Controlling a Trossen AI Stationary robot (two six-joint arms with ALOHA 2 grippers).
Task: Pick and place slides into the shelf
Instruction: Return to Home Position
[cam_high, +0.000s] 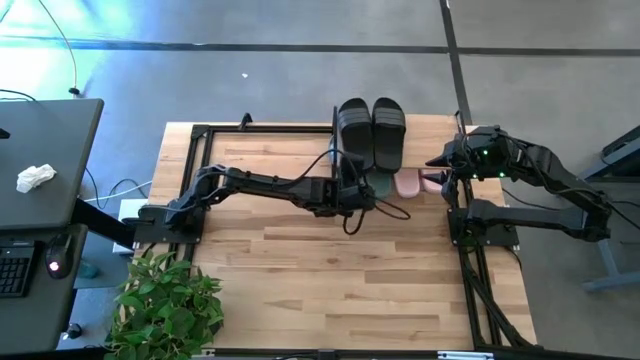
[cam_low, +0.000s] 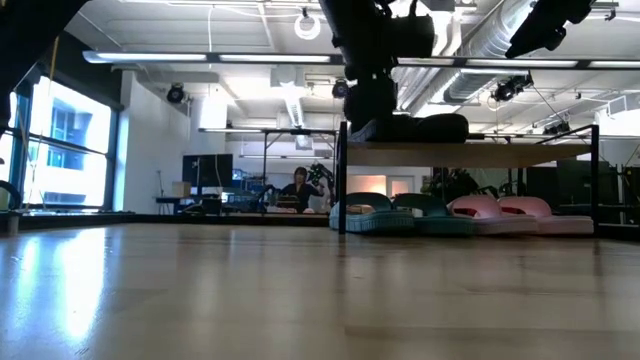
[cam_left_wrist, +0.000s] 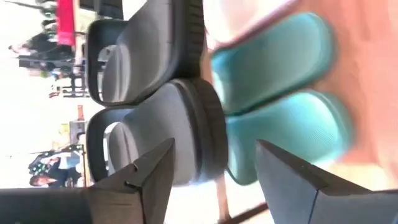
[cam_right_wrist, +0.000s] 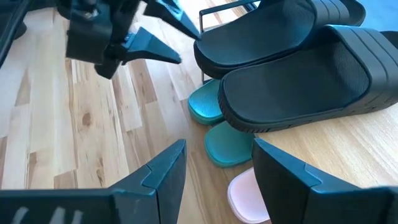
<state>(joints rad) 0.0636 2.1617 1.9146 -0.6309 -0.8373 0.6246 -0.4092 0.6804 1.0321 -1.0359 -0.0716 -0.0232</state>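
**A:** From above, where does everything lie?

**B:** The black slides (cam_high: 371, 132) lie side by side on the plank of the shelf (cam_high: 425, 145), at its left end. The shelf stands at the far edge of the table (cam_high: 300, 260), toward the right arm's side. The heels of the green slides (cam_high: 383, 184) and the pink slides (cam_high: 408, 182) peep out under the plank's near edge. The left gripper (cam_high: 358, 190) hovers just beside the green heels. The right gripper (cam_high: 440, 165) hangs near the shelf's right end.

**A:** And the low view?

**B:** The green and pink pairs stand in one row on the table between the shelf's legs, and the black pair lies above them.

**A:** The left wrist view?

**B:** Its fingers are spread wide and hold nothing. Beyond them I see the black soles and the green ones.

**A:** The right wrist view?

**B:** It is the same, wide apart and empty, above a pink heel.

**A:** How would a slide handle?

**B:** I judge it light, bendy rubber that is not fragile and not slippery. The wide strap seems the best hold, or a pinch across the sole's side edge. Held only at the heel, it would probably droop.
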